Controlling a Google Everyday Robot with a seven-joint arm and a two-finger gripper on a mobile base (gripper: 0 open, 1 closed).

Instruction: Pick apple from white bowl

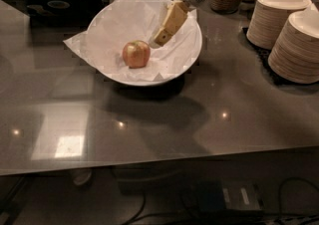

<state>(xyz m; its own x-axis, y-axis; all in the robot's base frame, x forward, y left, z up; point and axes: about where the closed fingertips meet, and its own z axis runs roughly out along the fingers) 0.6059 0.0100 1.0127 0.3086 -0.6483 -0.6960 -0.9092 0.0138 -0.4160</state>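
Jaws: open; the gripper (159,40) is held tilted inside the white bowl (192,59), just right of the apple (136,54) and apart from it.
Apple: seated on crinkled paper (107,45) at the bowl's middle.
White bowl: set on the bench (149,134).
Stacked paper bowls (294,50): placed at far right.

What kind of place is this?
Probably a break-room or cafeteria counter: a glossy grey countertop, stacks of paper bowls, a white bowl holding an apple. The pincer hangs over the bowl, beside the apple.
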